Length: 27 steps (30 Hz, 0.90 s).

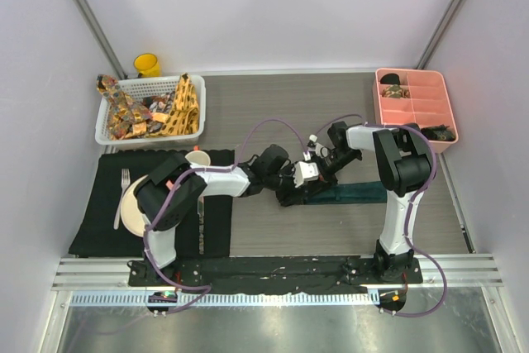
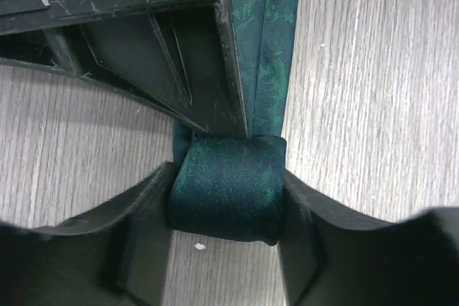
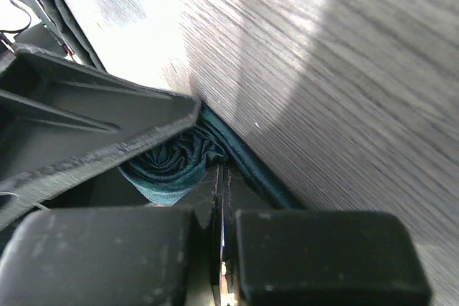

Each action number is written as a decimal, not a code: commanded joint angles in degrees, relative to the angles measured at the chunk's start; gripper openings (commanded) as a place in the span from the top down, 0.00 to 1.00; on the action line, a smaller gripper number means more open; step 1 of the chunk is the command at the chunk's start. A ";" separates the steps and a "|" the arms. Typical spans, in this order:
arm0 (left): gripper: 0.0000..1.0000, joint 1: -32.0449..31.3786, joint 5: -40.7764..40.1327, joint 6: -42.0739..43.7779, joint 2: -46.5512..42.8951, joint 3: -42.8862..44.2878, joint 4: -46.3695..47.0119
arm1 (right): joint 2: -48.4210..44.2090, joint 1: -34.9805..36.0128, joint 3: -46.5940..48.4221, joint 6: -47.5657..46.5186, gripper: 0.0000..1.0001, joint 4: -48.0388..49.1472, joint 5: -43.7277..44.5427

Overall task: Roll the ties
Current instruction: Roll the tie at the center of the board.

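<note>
A dark teal tie (image 1: 357, 193) lies across the table's middle, with its left end wound into a roll (image 2: 228, 185). My left gripper (image 2: 228, 180) is open and straddles that roll, one finger (image 2: 147, 213) close against each end. My right gripper (image 3: 222, 171) is shut, and its tips rest against the tie beside the roll's spiral end (image 3: 168, 166). From above, both grippers meet over the roll: the left gripper (image 1: 288, 189) and the right gripper (image 1: 312, 173). Several patterned snack packets lie heaped in a white basket (image 1: 103, 126) at the back left.
A black placemat (image 1: 99, 212) at the near left carries a plate (image 1: 131, 208), a fork (image 1: 122, 192) and a small cup (image 1: 198, 158). A yellow mug (image 1: 147, 64) stands behind the basket. A pink divided tray (image 1: 421, 109) sits at the back right.
</note>
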 commanded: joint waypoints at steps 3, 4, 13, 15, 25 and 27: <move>0.62 -0.21 -1.73 0.99 -0.03 0.16 -1.35 | 2.54 0.88 0.79 -0.73 0.99 5.64 8.47; 0.66 -0.13 -2.89 1.77 -0.30 -0.19 -2.32 | 1.93 0.97 1.14 -0.91 0.99 4.68 7.51; 0.70 -0.21 -9.93 5.74 -3.55 -5.91 -7.08 | -4.05 -1.49 3.08 -7.05 0.48 -3.84 -2.95; 0.67 -0.22 -10.72 5.56 -3.11 -5.29 -7.34 | -4.06 -1.41 2.64 -7.24 0.43 -4.46 -7.17; 0.58 -0.48 -11.43 5.47 -1.71 -3.27 -8.22 | -3.80 2.20 1.50 -1.88 0.48 0.53 -7.80; 0.58 -0.48 -11.34 5.65 -1.62 -3.10 -8.48 | -2.13 2.20 2.20 -1.70 0.59 0.89 -7.71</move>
